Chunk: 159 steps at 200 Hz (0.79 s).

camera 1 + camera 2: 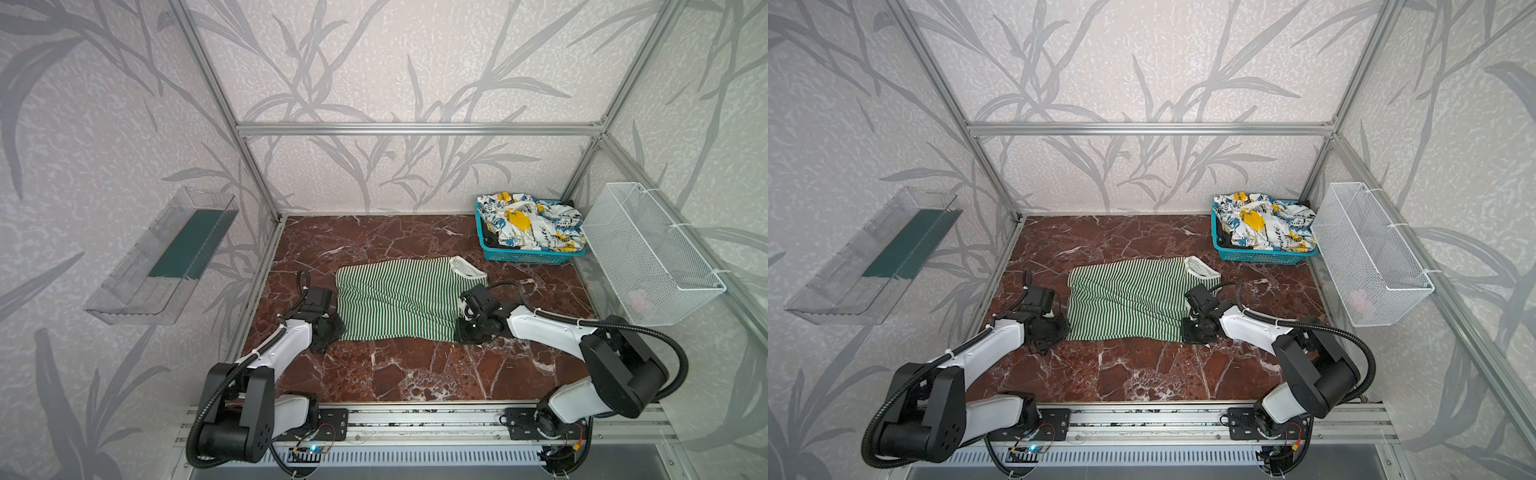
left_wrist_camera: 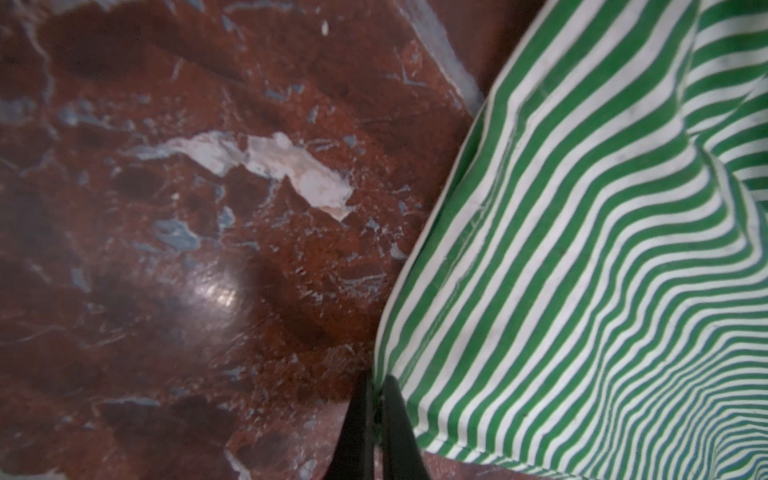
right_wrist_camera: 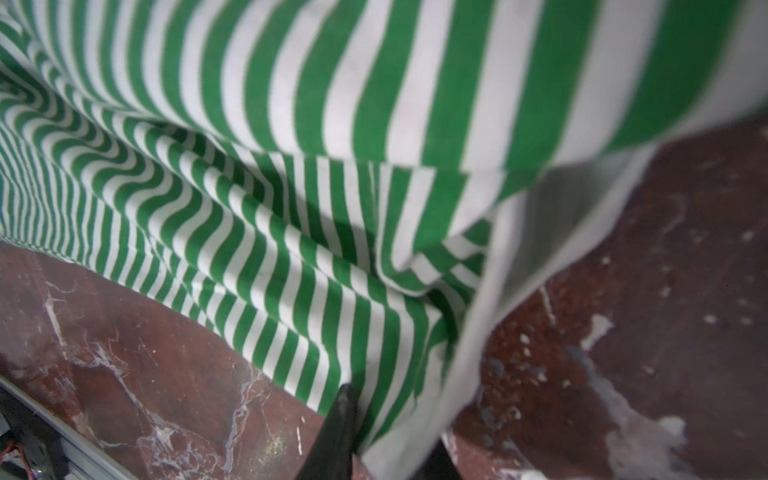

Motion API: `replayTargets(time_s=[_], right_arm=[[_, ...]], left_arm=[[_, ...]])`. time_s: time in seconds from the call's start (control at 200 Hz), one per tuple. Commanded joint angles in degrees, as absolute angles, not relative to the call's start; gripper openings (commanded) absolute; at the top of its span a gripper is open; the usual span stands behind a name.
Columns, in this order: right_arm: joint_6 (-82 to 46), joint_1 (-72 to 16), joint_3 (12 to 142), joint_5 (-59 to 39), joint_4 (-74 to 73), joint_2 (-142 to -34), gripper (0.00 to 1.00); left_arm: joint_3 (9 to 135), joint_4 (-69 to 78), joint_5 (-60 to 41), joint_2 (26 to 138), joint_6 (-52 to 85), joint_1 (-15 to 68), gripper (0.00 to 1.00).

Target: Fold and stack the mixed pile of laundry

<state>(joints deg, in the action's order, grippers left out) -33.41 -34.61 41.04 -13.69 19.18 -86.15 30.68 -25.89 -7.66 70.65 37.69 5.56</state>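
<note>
Left pincer (image 2: 376, 411) pinches the striped garment (image 2: 582, 249) corner; right pincer (image 3: 390, 432), I cannot tell. Thin hold may slip in lifting.

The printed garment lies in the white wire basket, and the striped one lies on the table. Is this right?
No: in both top views the printed garment lies in the teal basket; the striped one does lie on the table.

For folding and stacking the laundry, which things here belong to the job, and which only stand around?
Job: striped garment, pinched at its near edge by left gripper, right gripper still closing on it; printed garment, not yet taken out.
Just there: teal basket holding it, white wire basket, clear wall tray, marble table.
</note>
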Motion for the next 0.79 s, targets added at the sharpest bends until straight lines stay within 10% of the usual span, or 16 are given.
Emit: replayTargets(time_s=[0.0,0.79], right_arm=[[-32.9,-35.0,42.0,-11.8,22.6,-83.5,0.12],[-18.6,-34.6,77.7,-3.5,61.7,-69.0,0.0]], left_arm=[[30.8,-29.6,-7.5,67.1,38.0,5.7,0.0],[65.7,-59.0,-7.7,51.1,31.2,5.8,0.0]])
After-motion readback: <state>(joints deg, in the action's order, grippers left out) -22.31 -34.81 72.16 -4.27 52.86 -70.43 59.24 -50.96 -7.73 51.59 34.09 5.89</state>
